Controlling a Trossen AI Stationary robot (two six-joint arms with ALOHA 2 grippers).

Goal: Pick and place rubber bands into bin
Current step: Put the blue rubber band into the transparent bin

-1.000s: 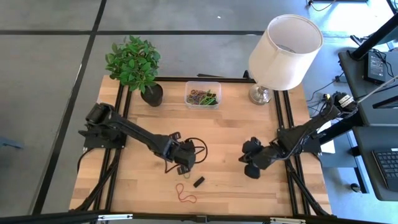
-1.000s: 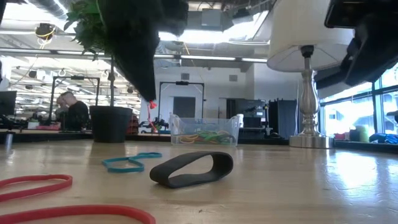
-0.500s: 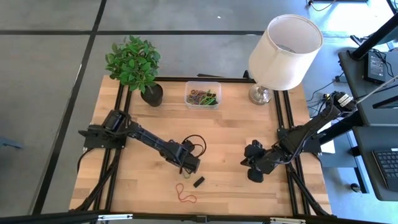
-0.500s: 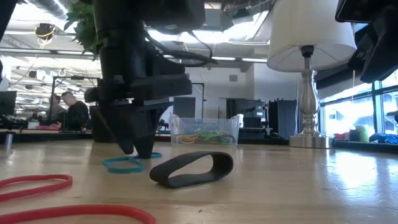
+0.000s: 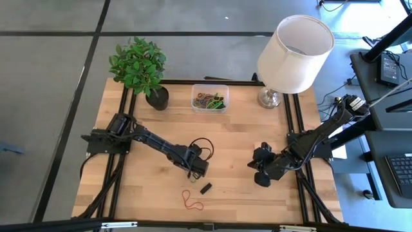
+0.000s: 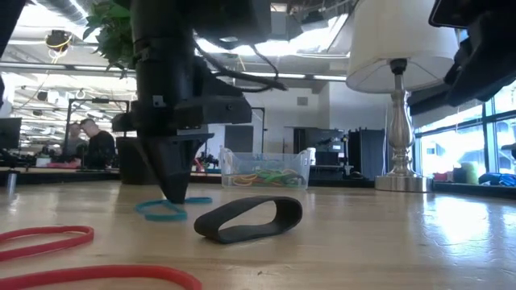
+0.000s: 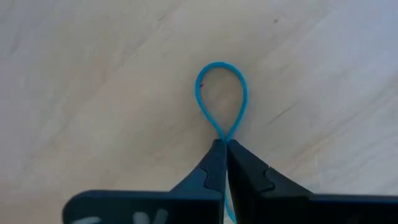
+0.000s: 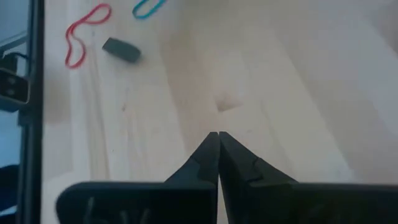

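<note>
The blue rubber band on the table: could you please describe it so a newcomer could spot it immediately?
Find the wooden table, then the left pincer near its middle. Shut on it is the blue rubber band, a thin teardrop loop, unlike the red bands and thick black band nearby.

Since a second ago the left end effector (image 7: pixel 222 144) has dropped from above the worktop (image 5: pixel 238 138) onto the blue rubber band (image 7: pixel 221 93), and its fingers, spread wide half a second ago, are now pinched together on the band's middle, squeezing it narrow there.
</note>
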